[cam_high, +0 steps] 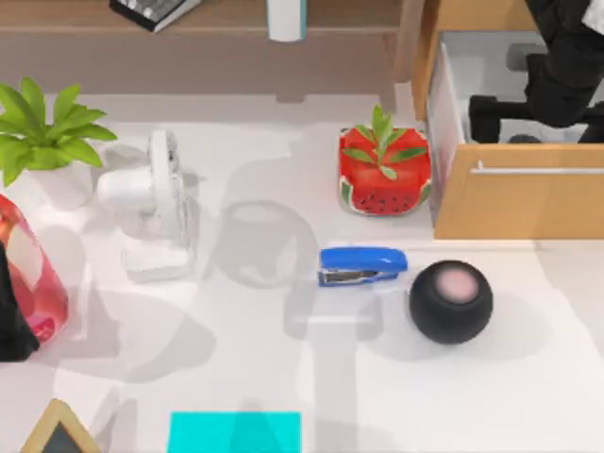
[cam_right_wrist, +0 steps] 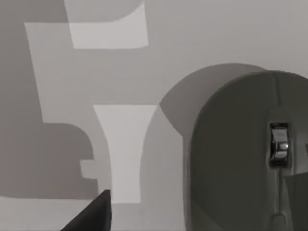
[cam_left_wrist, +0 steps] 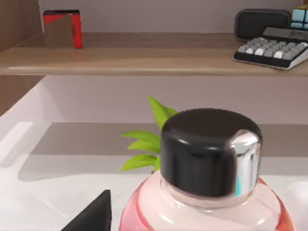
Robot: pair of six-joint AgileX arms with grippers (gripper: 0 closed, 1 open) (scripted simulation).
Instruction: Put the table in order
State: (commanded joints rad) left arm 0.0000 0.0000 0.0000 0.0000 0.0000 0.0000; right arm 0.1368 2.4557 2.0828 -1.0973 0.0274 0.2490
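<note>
The right claw [cam_high: 566, 90] hovers in the open drawer [cam_high: 453, 85] over a dark mouse [cam_right_wrist: 245, 154], its grip impossible to tell, beside the white counter [cam_high: 283, 359].

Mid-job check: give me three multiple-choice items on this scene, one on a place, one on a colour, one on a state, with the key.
1. Where does the blue plastic stapler lie?
A) on the white table, left of the black round speaker
B) inside the drawer
C) on the wooden shelf

2. What colour is the flat rectangular pad at the top view's lower edge?
A) red
B) cyan
C) yellow

3. How is the light-wood cabinet's drawer?
A) shut
B) taken out and lying on the table
C) pulled open

Key: 1 A, the top view shows it on the table beside the speaker; 2 B, the pad is plainly cyan; 3 C, the drawer's white inside is exposed.
</note>
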